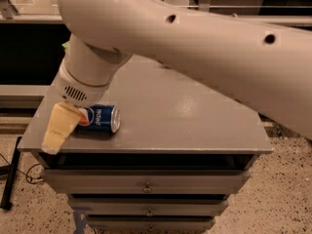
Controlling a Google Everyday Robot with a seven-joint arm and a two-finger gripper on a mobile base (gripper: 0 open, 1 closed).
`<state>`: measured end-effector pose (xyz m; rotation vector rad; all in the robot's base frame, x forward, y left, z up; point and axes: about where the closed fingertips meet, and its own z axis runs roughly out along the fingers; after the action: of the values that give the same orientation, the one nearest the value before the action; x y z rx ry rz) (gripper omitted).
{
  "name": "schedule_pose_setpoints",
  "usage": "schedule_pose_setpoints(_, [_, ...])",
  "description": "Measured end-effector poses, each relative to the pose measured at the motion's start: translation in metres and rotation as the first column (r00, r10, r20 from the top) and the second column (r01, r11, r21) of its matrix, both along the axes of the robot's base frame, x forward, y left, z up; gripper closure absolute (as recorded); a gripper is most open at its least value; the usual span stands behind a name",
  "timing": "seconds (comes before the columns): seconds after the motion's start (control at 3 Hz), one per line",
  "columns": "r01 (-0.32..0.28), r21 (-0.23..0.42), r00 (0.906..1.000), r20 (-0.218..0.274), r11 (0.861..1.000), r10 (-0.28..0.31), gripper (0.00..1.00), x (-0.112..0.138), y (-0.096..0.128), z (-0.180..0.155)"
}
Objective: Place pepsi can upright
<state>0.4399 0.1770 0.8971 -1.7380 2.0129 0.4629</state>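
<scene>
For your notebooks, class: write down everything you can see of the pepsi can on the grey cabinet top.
The pepsi can is a small dark blue metal drink can with white lettering and part of a red-white-blue round logo showing. It lies on its side, not upright, its silver end facing right. It rests on the grey cabinet top, near the front left edge. The gripper, cream-coloured, hangs at the can's left end and hides it; whether it touches the can cannot be told.

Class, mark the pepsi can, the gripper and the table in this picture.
pepsi can (101, 118), camera view, blue side wall.
gripper (59, 129), camera view, beige end left of the can.
table (195, 111), camera view, bare grey top.
</scene>
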Motion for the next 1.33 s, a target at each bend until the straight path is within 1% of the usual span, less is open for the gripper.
schedule_pose_setpoints(0.33, [-0.017,-0.016,0.9994,0.03,1.0,0.018,0.0,0.01,0.015,-0.025])
schedule_pose_setpoints(0.67, [-0.033,-0.04,0.9965,0.075,0.999,0.036,0.0,0.027,0.019,-0.039])
schedule_pose_setpoints(1.0, [-0.041,-0.076,0.9925,0.112,0.996,0.049,0.0,0.04,0.018,-0.048])
schedule_pose_setpoints(1.33, [-0.054,-0.132,0.987,0.143,0.99,0.073,0.0,0.053,0.011,-0.06])
